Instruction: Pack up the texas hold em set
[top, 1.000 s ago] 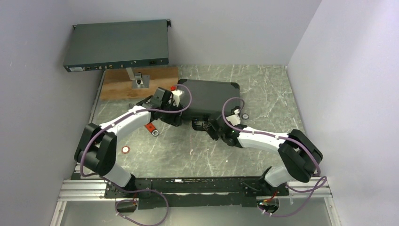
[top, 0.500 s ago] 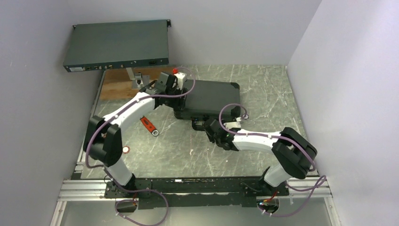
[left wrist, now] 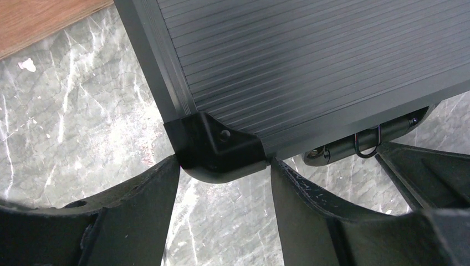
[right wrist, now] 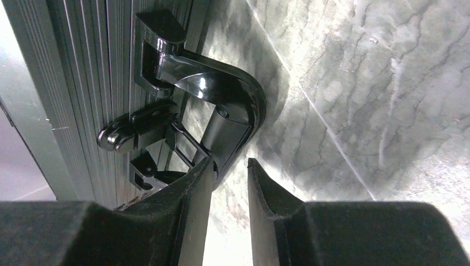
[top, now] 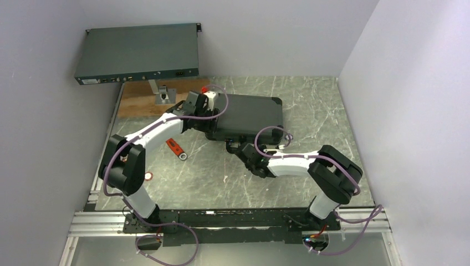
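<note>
Marble table [top: 310, 111] — case [top: 249, 113] lengthwise left-right, handle [right wrist: 221, 94] nearward; left gripper [left wrist: 224, 166] clamps corner [left wrist: 216, 145], right gripper [right wrist: 230, 163] unclear.

ribbed matt case [left wrist: 310, 50], glossy handle [right wrist: 221, 94] — plastic

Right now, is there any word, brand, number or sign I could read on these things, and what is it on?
Readable text: none in any view.
Grey electronics box: small marks along its front edge, too small to read.
Black ribbed case: no lettering shows, nor on its handle.
Red-handled wrench: too small to tell.
</note>
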`<state>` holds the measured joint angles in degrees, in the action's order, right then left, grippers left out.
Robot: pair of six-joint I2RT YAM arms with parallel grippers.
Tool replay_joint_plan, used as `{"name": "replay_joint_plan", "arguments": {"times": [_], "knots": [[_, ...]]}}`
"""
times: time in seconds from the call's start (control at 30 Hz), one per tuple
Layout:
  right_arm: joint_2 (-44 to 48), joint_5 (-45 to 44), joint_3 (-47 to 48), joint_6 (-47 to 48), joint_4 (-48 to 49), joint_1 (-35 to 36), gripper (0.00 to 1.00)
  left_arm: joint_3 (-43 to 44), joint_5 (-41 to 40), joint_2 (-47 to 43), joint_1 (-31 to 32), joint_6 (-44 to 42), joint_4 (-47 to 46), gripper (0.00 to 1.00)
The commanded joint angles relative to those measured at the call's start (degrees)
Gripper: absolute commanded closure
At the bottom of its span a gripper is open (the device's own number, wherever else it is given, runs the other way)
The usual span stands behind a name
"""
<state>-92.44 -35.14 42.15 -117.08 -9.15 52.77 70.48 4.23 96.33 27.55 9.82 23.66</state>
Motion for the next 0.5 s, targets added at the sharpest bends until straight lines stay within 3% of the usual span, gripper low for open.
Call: {"name": "replay_joint_plan", "arguments": {"times": [0.0, 0.47], "knots": [[-2.4, -1.9, 1.4, -2.7, 0.8, 0.4, 0.69, -4.1, 0.3, 0.8, 0.3, 0.5, 3.4, 0.35], [-2.1, -3.5, 0.9, 0.6, 8.9, 0.4, 0.65, -7.2, 0.4, -1.3, 0.3, 1.3, 2.4, 0.36]]}}
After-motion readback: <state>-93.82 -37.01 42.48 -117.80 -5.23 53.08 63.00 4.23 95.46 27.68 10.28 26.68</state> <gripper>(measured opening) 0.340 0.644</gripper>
